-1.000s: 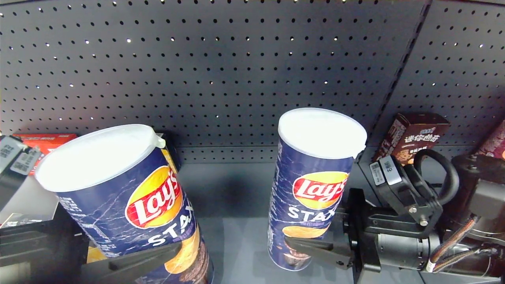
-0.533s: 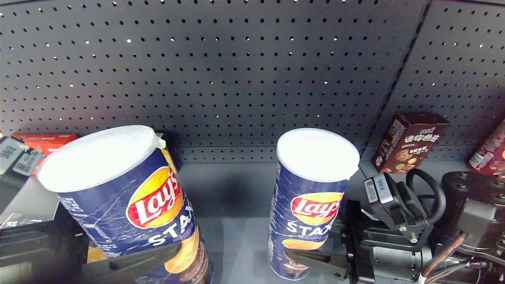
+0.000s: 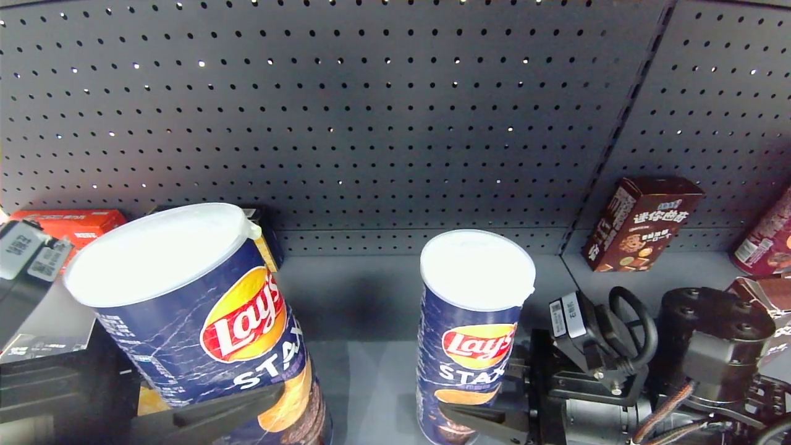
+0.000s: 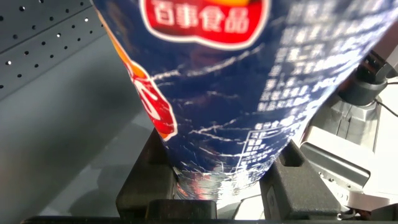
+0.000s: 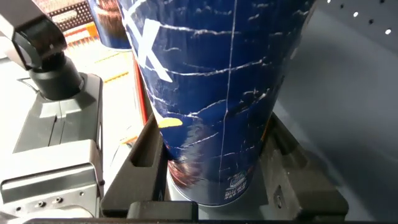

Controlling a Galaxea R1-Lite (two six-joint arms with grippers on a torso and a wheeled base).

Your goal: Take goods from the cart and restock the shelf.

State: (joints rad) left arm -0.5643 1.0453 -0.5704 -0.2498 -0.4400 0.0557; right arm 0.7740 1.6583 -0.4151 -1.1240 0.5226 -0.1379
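Two dark blue chip cans with white lids are held in front of the grey shelf board (image 3: 358, 296). The left can (image 3: 204, 321) tilts leftward, and my left gripper (image 3: 235, 411) is shut on its lower part. In the left wrist view the can (image 4: 230, 93) sits between the two black fingers (image 4: 146, 183) of that gripper (image 4: 217, 186). The right can (image 3: 469, 334) stands upright, with my right gripper (image 3: 463, 417) shut on it near its base. The right wrist view shows this can (image 5: 211, 93) clamped in that gripper (image 5: 211, 183).
A perforated dark back panel (image 3: 371, 123) closes the shelf behind. A brown snack box (image 3: 642, 222) and a dark red package (image 3: 766, 244) stand at the back right, and a red box (image 3: 68, 221) at the back left. The shelf board between the cans is bare.
My right arm has come down with its can, whose lid now sits much lower against the back panel. The left can has sunk only slightly.
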